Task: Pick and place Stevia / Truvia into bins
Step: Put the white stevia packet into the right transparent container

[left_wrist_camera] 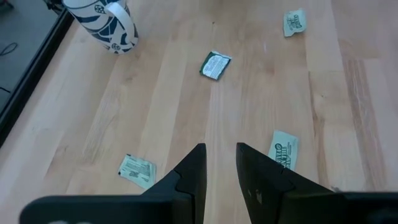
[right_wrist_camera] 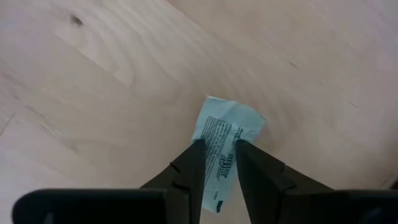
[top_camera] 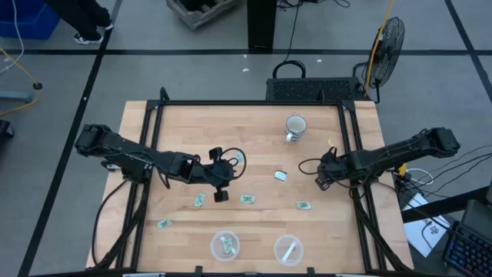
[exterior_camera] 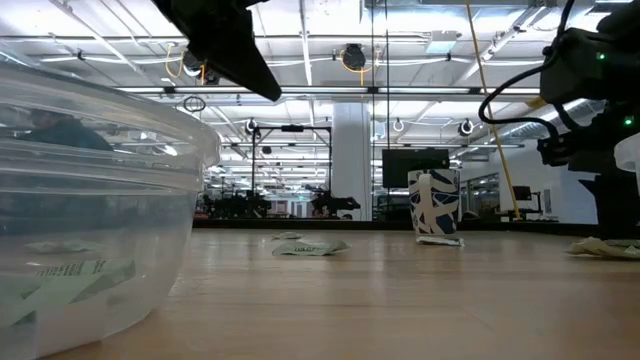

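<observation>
Several pale green and white Stevia sachets lie on the wooden table (top_camera: pixel 146 138): one (top_camera: pixel 280 175) in the middle, others at the near centre (top_camera: pixel 247 198) and near left (top_camera: pixel 164 224). Two clear round bins (top_camera: pixel 225 245) (top_camera: pixel 288 250) stand at the near edge, each with a sachet inside. My right gripper (top_camera: pixel 323 179) is down at the table on the right, part open around a sachet (right_wrist_camera: pixel 227 127) that still touches the wood. My left gripper (top_camera: pixel 220 188) hangs above the table's middle left, part open and empty; in its wrist view (left_wrist_camera: pixel 219 169) sachets (left_wrist_camera: pixel 216 65) (left_wrist_camera: pixel 283 150) lie below.
A white mug with blue marks (top_camera: pixel 295 125) stands at the back centre, and shows in the low view (exterior_camera: pixel 434 207). One bin's wall (exterior_camera: pixel 90 200) fills the low view's left. Black frame rails (top_camera: pixel 355 138) border the table. A fan (top_camera: pixel 388 38) stands beyond the back right corner.
</observation>
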Robot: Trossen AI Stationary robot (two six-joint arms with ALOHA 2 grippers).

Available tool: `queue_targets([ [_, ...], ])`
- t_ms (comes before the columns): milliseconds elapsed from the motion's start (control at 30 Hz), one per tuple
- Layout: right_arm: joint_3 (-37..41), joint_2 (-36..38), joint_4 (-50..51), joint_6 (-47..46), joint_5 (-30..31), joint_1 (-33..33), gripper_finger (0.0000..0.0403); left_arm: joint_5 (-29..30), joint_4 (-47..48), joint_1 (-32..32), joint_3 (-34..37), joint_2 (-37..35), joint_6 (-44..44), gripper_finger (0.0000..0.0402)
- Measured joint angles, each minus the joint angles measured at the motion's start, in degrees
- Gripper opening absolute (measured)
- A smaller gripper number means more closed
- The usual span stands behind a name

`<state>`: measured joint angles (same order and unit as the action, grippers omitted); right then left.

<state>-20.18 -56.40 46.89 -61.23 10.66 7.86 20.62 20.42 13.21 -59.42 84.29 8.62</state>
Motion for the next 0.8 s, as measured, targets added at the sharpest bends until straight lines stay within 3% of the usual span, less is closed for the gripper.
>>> queue_targets([
  [200, 0.85, -0.09, -2.16, -1.19, 0.49, 0.0, 0.0072, 0.03, -0.83, -0.02, 0.0, 0.0, -0.61, 0.0093],
  [400, 0.91, -0.03, -4.55, -0.66, 0.88, 0.0, 0.0009, 0.03, -1.0, -0.02, 0.0, 0.0, -0.63, 0.0093],
  [567, -0.07, 1.02, -13.11, 3.1, 4.83, 0.04, 0.0011, 0.05, -0.97, -0.02, 0.0, 0.0, -0.66, 0.0093],
  [800, -7.8, 3.34, -27.27, 14.92, 4.34, 2.16, 0.0004, 0.05, -0.84, 0.0, 0.0, 0.0, 0.56, 0.0093],
])
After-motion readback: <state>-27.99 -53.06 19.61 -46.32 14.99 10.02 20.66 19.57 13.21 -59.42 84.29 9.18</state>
